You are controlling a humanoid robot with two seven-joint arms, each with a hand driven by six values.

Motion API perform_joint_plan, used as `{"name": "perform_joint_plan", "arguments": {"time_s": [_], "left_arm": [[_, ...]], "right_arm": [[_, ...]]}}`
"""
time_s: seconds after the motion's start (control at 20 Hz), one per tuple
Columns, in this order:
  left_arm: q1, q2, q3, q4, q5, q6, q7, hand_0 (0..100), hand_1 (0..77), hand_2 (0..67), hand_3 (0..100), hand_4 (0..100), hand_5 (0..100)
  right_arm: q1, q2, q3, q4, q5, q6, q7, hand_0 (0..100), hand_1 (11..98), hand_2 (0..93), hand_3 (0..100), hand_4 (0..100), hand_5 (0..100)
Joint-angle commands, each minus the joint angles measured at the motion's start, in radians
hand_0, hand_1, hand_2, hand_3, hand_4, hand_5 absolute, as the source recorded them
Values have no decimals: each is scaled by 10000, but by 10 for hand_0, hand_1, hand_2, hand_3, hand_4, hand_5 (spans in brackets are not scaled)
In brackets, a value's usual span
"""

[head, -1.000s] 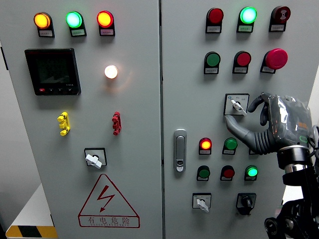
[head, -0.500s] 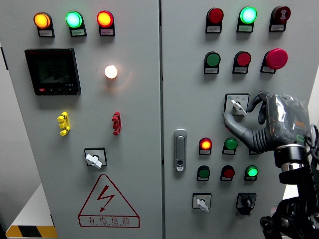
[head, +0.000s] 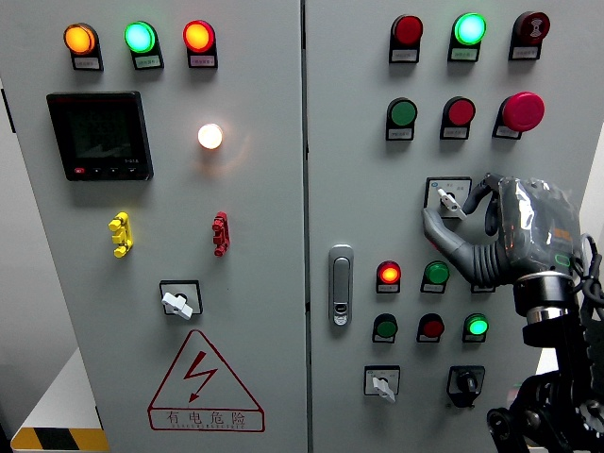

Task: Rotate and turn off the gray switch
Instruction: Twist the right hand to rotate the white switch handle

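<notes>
Shifted left to the gray switch (head: 451,200): right hand (head: 491,231), thumb just under its knob and forefinger curled over it. Lay between those fingertips.

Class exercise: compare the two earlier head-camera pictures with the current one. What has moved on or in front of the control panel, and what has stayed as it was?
The right hand has shifted left, toward the gray switch; its thumb and fingers now bracket the knob, though a firm grasp cannot be confirmed. The knob's pointer looks unchanged. The indicator lamps, the display and the other switches are as before.
</notes>
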Motion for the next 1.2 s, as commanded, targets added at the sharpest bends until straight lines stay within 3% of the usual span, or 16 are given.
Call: {"name": "perform_joint_plan", "arguments": {"time_s": [0.0,0.5,1.15], "left_arm": [[0,0,0,0,0,0,2,0,0,100,216,118,124],[0,0,0,0,0,0,2,0,0,101,215,118,124],[0,0,0,0,0,0,-13,0,0,100,215,118,124]], "right_arm": [[43,1,-17,-75,-21,-66,-30,150,348,708,991,830,958],[58,-29,-33,-137,-36,-112,-30,383,350,744,993,828,956],[134,-45,-94,-183,-36,-112,-30,449,333,752,1000,829,962]]}}
